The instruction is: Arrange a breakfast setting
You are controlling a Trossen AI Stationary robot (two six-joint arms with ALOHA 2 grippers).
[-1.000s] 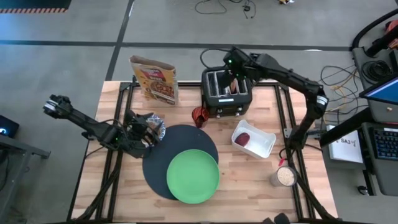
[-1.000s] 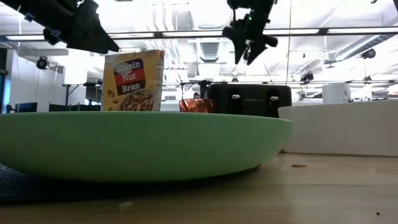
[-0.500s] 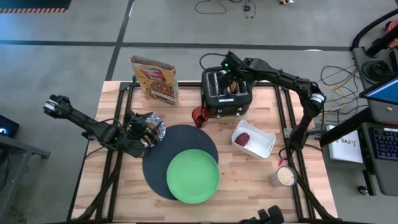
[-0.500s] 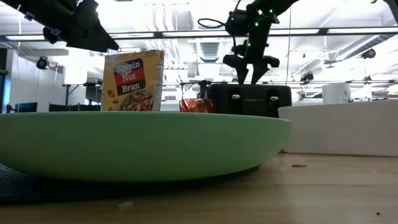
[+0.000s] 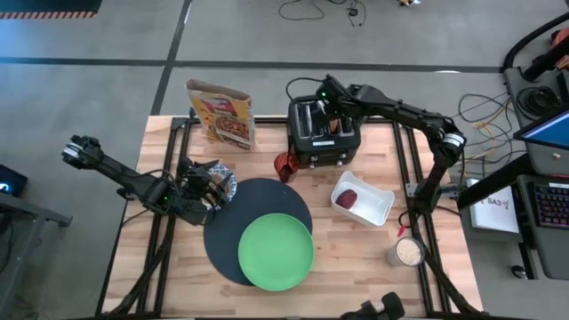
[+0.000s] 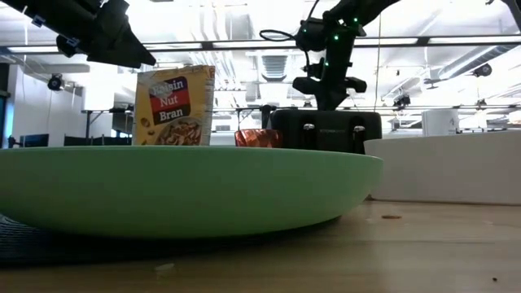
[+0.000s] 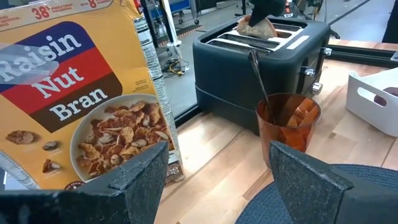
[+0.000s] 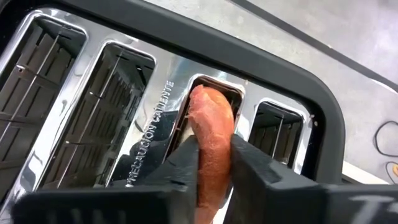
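Observation:
A tan bagel (image 8: 210, 118) stands in one slot of the black toaster (image 5: 322, 135) at the table's far side, and my right gripper (image 8: 214, 158) is shut on it from above. The lime-green plate (image 5: 276, 252) lies on the black mat (image 5: 233, 206). The blue-and-white bowl (image 5: 224, 183) sits at the mat's left edge, where my left gripper (image 7: 217, 162) hovers open, holding nothing. The dark spoon (image 7: 260, 78) stands in an orange cup (image 7: 287, 118). The dark-red lump (image 5: 348, 197) lies in the white tray (image 5: 373, 206). My right gripper pinches the bagel's upper part (image 8: 214, 140), which sticks out of the slot, between its two fingers (image 8: 185, 163). The fingers come from above, pointing down, one on each flat face. The bagel stands upright, its lower part inside the toaster slot.
A Raisin Nut Bran box (image 5: 220, 114) stands at the far left, beside the toaster. A jar of grain (image 5: 407, 252) stands near the right edge. Bare wood shows on the table's near side, left and right of the mat.
My right gripper has come down from above the toaster to its top and has shut on the bagel in the slot. The left arm has kept still.

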